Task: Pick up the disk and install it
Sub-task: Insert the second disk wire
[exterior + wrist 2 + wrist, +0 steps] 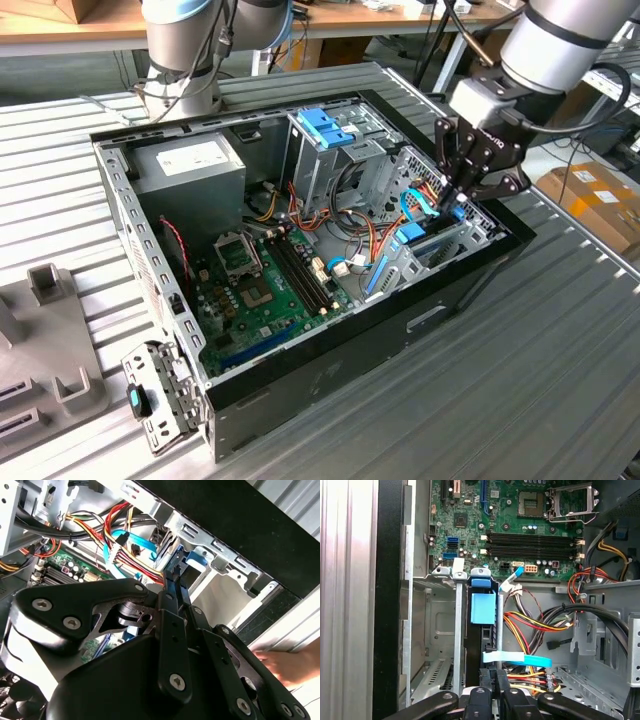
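The first wrist view shows the gripper (pixel 492 680) shut at the end of the disk (pixel 483 612), which stands on edge in a slot of the metal drive cage (pixel 432 630). In the exterior view, the gripper (pixel 455 205) sits over that corner of the computer case (pixel 300 390).

The computer case (pixel 330 385) is black outside with bare silver metal inside. Its circuit board (pixel 520 525) is green. The cables (pixel 535 630) are red, yellow and orange, the rail (pixel 483 609) light blue, the gripper (pixel 462 188) black.
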Controlling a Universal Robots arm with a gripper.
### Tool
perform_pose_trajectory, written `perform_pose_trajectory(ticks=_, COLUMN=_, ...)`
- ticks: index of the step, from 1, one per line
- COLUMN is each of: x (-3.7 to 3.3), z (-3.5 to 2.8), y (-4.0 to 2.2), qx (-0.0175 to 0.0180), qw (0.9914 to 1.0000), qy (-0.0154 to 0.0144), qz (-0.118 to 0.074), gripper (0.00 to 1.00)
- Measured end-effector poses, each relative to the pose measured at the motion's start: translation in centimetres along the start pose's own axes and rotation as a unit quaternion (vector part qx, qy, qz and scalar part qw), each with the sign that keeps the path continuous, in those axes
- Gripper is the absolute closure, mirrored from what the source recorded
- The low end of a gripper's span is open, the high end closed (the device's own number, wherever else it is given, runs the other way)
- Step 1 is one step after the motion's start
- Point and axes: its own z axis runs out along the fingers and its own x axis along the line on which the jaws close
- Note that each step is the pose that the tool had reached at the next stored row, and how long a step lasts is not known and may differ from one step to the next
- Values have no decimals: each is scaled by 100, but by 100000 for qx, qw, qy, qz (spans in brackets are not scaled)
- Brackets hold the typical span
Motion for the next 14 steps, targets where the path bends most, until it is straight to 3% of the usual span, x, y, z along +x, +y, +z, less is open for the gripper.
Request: perform_pose_trajectory(ticks=14, x=7, z=64, y=0, qx=-55, qw=100000, qy=22, qz=-57, gripper=84)
